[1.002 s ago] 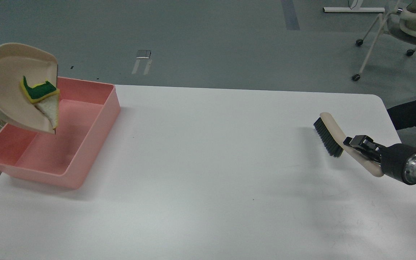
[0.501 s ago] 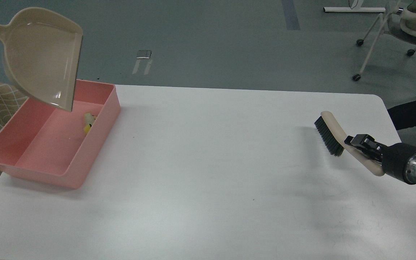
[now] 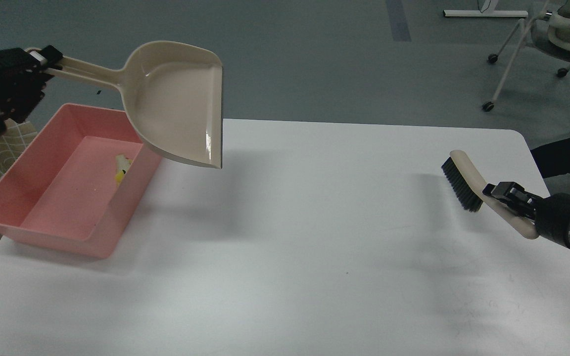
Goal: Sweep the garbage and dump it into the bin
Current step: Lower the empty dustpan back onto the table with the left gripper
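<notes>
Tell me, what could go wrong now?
The dustpan hangs in the air, held only by the tip of its long handle in the left gripper, so it might tilt or slip. On its way down it could bump the pink bin, where the scraps lie.

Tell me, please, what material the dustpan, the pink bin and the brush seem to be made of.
The dustpan looks like glossy beige plastic: light glints near its lip. The bin seems smooth pink moulded plastic with rounded corners and a duller sheen. The brush has a beige, probably plastic, handle and stiff black bristles, likely synthetic.
</notes>
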